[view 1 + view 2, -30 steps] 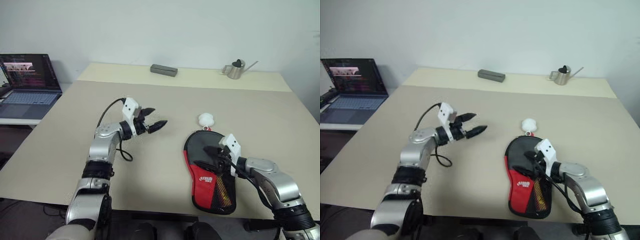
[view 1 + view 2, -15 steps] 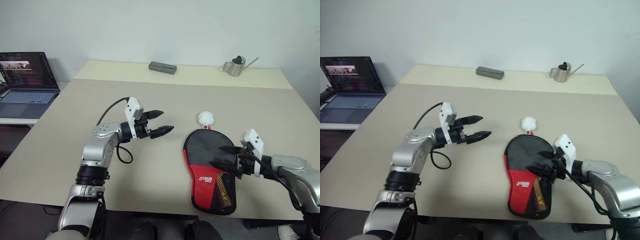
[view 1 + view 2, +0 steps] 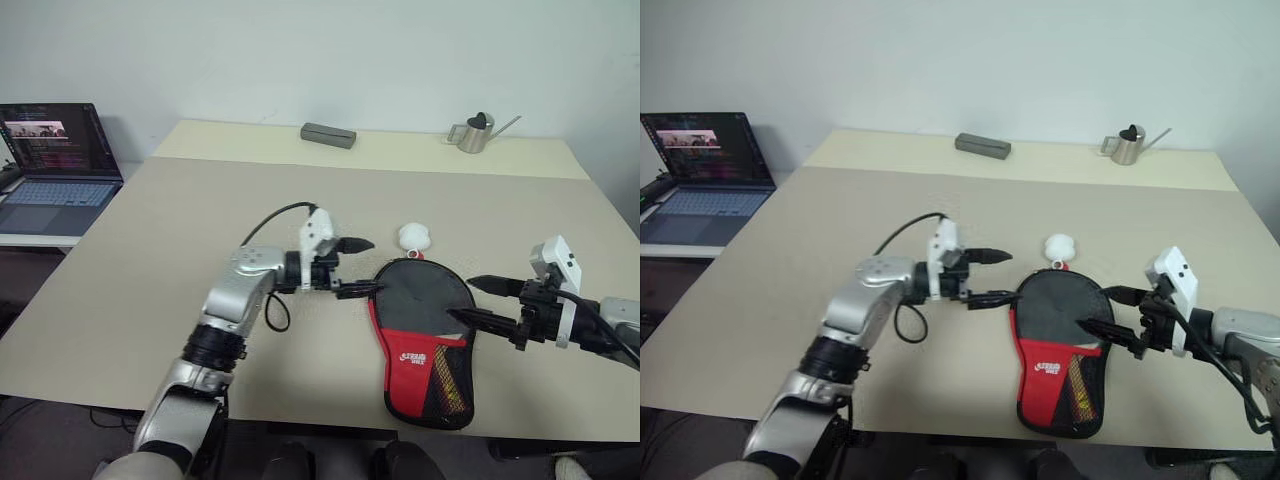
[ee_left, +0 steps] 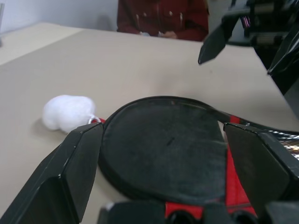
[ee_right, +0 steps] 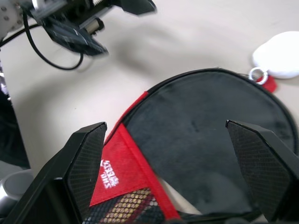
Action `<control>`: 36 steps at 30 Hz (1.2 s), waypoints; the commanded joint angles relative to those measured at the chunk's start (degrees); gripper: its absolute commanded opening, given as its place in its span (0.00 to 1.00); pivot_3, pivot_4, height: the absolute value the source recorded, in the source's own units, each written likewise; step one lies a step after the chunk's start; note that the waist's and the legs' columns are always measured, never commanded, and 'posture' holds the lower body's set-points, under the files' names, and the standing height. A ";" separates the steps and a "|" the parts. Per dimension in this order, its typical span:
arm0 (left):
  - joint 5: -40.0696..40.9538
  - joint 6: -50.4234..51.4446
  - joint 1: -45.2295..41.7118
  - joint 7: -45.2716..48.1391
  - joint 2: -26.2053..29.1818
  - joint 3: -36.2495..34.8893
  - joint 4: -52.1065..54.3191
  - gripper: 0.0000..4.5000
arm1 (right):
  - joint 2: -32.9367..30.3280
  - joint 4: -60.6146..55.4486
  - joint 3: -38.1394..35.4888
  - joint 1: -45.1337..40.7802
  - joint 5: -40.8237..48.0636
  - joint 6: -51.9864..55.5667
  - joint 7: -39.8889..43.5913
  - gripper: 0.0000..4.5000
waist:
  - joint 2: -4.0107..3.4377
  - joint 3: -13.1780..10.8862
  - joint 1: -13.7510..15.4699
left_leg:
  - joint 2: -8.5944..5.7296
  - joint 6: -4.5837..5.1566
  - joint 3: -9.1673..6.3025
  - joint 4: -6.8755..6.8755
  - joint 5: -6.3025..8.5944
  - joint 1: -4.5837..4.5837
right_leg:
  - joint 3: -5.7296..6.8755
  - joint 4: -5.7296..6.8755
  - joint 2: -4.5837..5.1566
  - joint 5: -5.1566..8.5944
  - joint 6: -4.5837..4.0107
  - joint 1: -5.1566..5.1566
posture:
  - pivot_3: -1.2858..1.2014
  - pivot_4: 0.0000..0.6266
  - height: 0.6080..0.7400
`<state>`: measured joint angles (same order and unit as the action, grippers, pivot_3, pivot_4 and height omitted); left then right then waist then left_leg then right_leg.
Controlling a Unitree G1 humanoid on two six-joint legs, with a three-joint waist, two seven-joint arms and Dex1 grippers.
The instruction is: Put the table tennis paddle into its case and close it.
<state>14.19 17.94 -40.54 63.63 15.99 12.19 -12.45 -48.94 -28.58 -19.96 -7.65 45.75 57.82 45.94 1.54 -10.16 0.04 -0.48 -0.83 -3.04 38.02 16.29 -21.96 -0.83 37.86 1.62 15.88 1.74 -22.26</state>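
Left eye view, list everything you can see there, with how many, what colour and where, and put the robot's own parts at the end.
case: one, black round part and red lower part with mesh pocket, flat on the table near its front edge
pom-pom pull: one, white, on the table at the case's far end
table: one, beige, spanning the scene
box: one, grey, far edge of the table
watering can: one, metal, far right of the table
laptop: one, dark, open, on a side surface to the left
left tool: one, black fingers, open, at the case's left edge
right tool: one, black fingers, open, over the case's right side
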 commanded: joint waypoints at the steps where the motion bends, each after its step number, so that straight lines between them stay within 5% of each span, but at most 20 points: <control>1: -2.06 -2.02 -2.19 -2.85 -3.63 2.56 -1.47 1.00 | -0.92 -0.18 -2.22 -1.34 1.21 -0.33 -1.07 1.00 | 0.00 0.00 0.01 | 0.00 0.00 0.01 0.00 0.00 0.00 | -0.01 -0.01 0.00 0.00 0.00 0.00 | 0.52 0.24 1.00; 20: -13.11 -11.01 -2.80 -4.41 -10.05 11.91 -18.06 1.00 | -3.64 5.17 -2.94 -11.94 4.18 1.30 -6.30 1.00 | -0.05 -0.03 -0.07 | 0.09 0.01 0.08 0.02 0.00 0.02 | -0.07 0.05 -0.16 0.00 -0.01 -0.03 | 0.52 0.24 1.00; 28: -14.28 -13.46 -2.07 -5.52 -11.36 11.49 -21.73 1.00 | -0.66 15.50 5.65 -27.14 0.59 4.75 -12.40 1.00 | -0.12 0.01 -0.05 | 0.07 0.04 0.08 0.07 -0.02 0.08 | -0.09 0.13 -0.08 -0.01 -0.03 0.00 | 0.52 0.24 1.00; 36: -14.73 -13.85 -1.96 -6.60 -12.67 11.16 -22.68 1.00 | 10.47 39.85 19.34 -48.45 -12.80 5.76 -18.33 1.00 | -0.23 0.07 0.14 | 0.02 0.08 0.08 0.08 -0.05 0.06 | -0.07 0.19 0.01 -0.04 -0.04 -0.04 | 0.52 0.24 1.00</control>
<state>0.80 4.21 -43.13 57.86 3.95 22.45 -34.09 -38.37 8.66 -2.09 -54.09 35.89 63.91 28.12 1.30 -10.09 0.19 -0.46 -0.75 -3.02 38.09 16.25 -21.94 -0.85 38.01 1.64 15.84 1.70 -22.29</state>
